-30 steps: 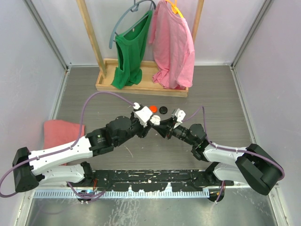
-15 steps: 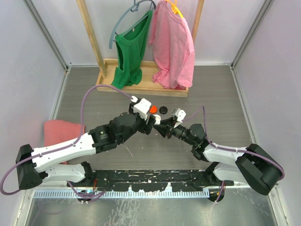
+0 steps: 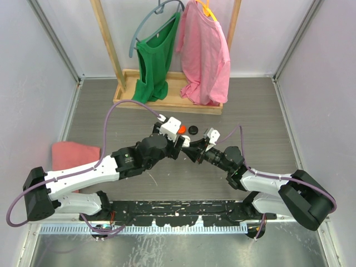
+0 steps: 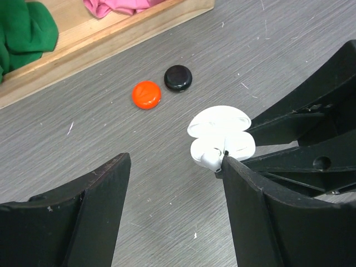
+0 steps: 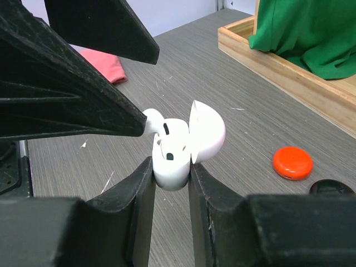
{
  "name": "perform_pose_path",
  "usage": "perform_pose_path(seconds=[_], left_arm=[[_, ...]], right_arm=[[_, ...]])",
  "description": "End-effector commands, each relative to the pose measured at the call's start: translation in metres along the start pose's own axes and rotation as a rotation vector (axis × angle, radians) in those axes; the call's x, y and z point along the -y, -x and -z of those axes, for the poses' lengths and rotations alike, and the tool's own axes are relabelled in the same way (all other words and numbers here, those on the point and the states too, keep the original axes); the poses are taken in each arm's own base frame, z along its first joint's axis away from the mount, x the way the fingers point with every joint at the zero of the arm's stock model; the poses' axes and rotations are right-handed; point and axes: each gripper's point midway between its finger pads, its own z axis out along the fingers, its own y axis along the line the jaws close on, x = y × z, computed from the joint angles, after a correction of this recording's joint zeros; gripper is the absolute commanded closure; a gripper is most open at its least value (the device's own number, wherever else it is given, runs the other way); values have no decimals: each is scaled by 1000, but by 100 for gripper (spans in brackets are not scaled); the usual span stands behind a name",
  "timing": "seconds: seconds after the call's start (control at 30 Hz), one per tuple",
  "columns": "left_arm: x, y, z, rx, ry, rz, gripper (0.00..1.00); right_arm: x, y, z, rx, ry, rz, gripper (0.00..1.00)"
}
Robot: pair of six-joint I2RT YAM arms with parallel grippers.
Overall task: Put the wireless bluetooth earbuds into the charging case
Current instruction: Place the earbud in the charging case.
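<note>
My right gripper [image 5: 171, 168] is shut on the white charging case [image 5: 173, 162], which it holds above the table with its lid [image 5: 210, 132] flipped open. A white earbud [image 5: 153, 119] sticks out of the case's top, leaning to one side. My left gripper [image 4: 175, 161] is open, and one of its fingertips [image 4: 227, 162] touches that earbud [image 4: 206, 158]; nothing lies between its fingers. In the top view the two grippers meet at mid-table, left gripper [image 3: 178, 142] against right gripper [image 3: 190, 149]. Whether a second earbud sits inside the case I cannot tell.
An orange puck [image 4: 146, 94] and a black puck [image 4: 178, 77] lie on the grey table just beyond the case. Behind them stands a wooden rack base [image 3: 167, 100] with a green garment [image 3: 156, 61] and a pink one [image 3: 206, 55]. A pink cloth [image 3: 72, 153] lies at the left.
The left gripper's jaws have opened wide and let go of the earbud at the case. Its wrist has shifted slightly toward the pucks. The right arm has held still.
</note>
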Motion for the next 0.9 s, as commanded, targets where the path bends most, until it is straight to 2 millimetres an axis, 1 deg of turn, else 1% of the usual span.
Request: perform_pose_path(seconds=[0.0, 0.17, 0.33, 0.57, 0.87], left_arm=[[-10, 23, 3, 54, 40, 52, 32], [-20, 19, 3, 45, 70, 54, 32], [-30, 13, 1, 33, 65, 104, 32], [-28, 10, -2, 25, -2, 167, 31], [-39, 11, -1, 23, -72, 330, 27]], right_arm=[[-3, 26, -2, 93, 4, 30, 99], [-3, 26, -1, 92, 5, 30, 99], [-3, 27, -2, 93, 8, 29, 99], [-4, 26, -2, 90, 10, 28, 99], [-7, 25, -3, 86, 30, 24, 99]])
